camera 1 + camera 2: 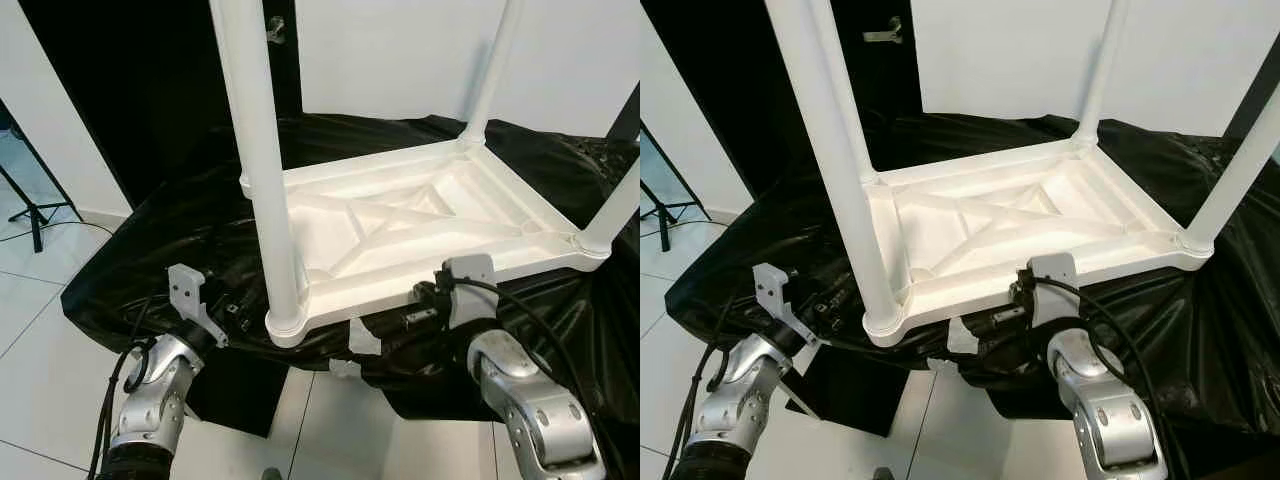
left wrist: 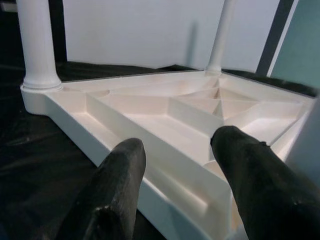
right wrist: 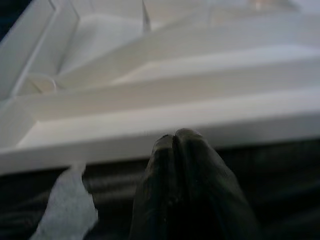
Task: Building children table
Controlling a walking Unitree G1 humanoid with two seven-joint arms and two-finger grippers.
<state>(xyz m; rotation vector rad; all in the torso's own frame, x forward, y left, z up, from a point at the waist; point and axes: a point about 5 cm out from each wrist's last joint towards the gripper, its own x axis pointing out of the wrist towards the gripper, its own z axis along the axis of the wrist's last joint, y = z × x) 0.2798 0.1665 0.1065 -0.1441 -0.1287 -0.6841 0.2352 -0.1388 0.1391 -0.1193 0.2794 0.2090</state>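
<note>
Right gripper [image 3: 175,142] fingertips together below upturned table [image 3: 150,90] rim.

A white plastic children's table [image 1: 400,225] lies upside down on a black-sheeted table [image 1: 140,255], its legs [image 1: 262,150] pointing upward. The robot's left hand [image 1: 225,315] and right hand [image 1: 420,318] sit at the near edge, above white floor tiles [image 1: 40,340].
</note>
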